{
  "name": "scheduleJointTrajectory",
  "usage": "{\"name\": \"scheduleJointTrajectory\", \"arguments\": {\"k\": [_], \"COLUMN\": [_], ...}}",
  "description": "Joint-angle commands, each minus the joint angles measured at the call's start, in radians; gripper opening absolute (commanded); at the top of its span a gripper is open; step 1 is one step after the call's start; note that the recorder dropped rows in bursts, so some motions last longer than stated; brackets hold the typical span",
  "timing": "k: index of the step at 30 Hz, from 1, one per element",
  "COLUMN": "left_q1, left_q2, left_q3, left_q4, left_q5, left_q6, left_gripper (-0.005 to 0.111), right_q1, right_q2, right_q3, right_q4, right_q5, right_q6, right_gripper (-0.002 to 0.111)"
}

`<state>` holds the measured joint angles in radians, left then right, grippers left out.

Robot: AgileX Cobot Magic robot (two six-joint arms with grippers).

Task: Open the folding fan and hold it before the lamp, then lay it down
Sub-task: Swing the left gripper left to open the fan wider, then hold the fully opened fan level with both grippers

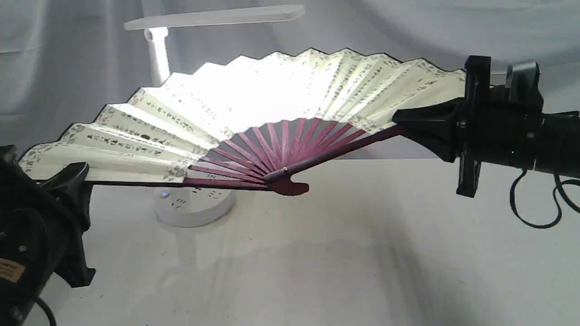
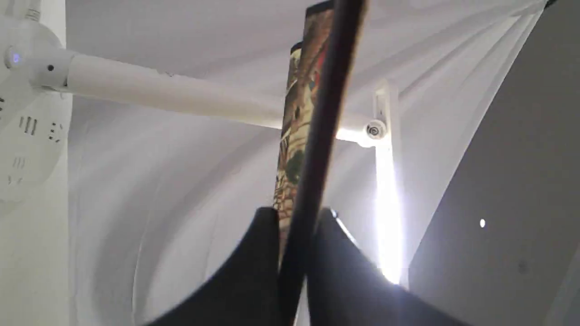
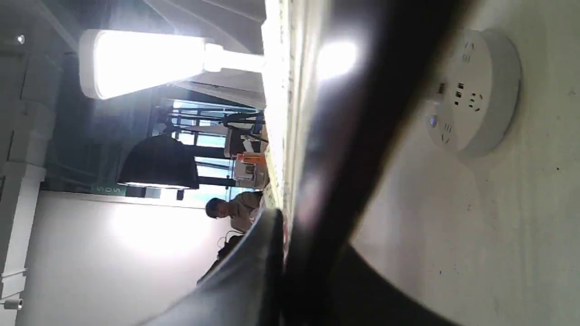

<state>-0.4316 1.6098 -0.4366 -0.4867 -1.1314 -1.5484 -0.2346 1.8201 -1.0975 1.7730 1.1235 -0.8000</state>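
Cream paper of the folding fan (image 1: 253,99) spans mid-frame before the lit lamp (image 1: 158,54), wide axis running left to right above the table (image 1: 385,253), each end pinched by a closed claw, left gripper (image 1: 74,175) at lower left, right gripper (image 1: 401,121) at right, equally near.

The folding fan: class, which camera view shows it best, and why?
The exterior view: the folding fan appears whole, spread open, lit by the lamp. The wrist views show only a strip of the paper and a dark guard edge-on, clamped in the left pincer or right pincer.
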Motion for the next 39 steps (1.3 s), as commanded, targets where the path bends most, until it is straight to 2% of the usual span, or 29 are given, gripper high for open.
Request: {"name": "scheduleJointTrajectory", "arguments": {"k": [1, 4, 9, 17, 32, 36, 39], "left_q1": [0.014, 0.014, 0.014, 0.014, 0.014, 0.014, 0.014], "left_q2": [-0.028, -0.043, -0.089, -0.161, -0.202, -0.202, -0.202], "left_q3": [-0.013, -0.033, -0.092, -0.104, -0.132, -0.151, -0.151], "left_q4": [-0.092, -0.104, -0.104, -0.187, -0.213, -0.213, -0.213], "left_q5": [-0.09, -0.066, 0.123, 0.225, 0.224, 0.284, 0.277], "left_q6": [-0.077, -0.077, -0.018, 0.085, 0.095, 0.093, 0.093], "left_gripper": [0.0, 0.0, 0.0, 0.0, 0.0, 0.0, 0.0], "right_q1": [0.005, 0.005, 0.005, 0.005, 0.005, 0.005, 0.005], "right_q2": [-0.003, -0.003, -0.003, -0.003, -0.009, -0.009, -0.009], "right_q3": [-0.017, -0.017, -0.017, -0.031, -0.103, -0.103, -0.103], "right_q4": [-0.029, -0.029, -0.029, -0.029, -0.029, -0.029, -0.029], "right_q5": [-0.05, -0.061, -0.065, -0.085, -0.088, -0.084, -0.073], "right_q6": [-0.024, -0.009, 0.013, 0.045, 0.101, 0.101, 0.103], "right_gripper": [0.0, 0.0, 0.0, 0.0, 0.0, 0.0, 0.0]}}
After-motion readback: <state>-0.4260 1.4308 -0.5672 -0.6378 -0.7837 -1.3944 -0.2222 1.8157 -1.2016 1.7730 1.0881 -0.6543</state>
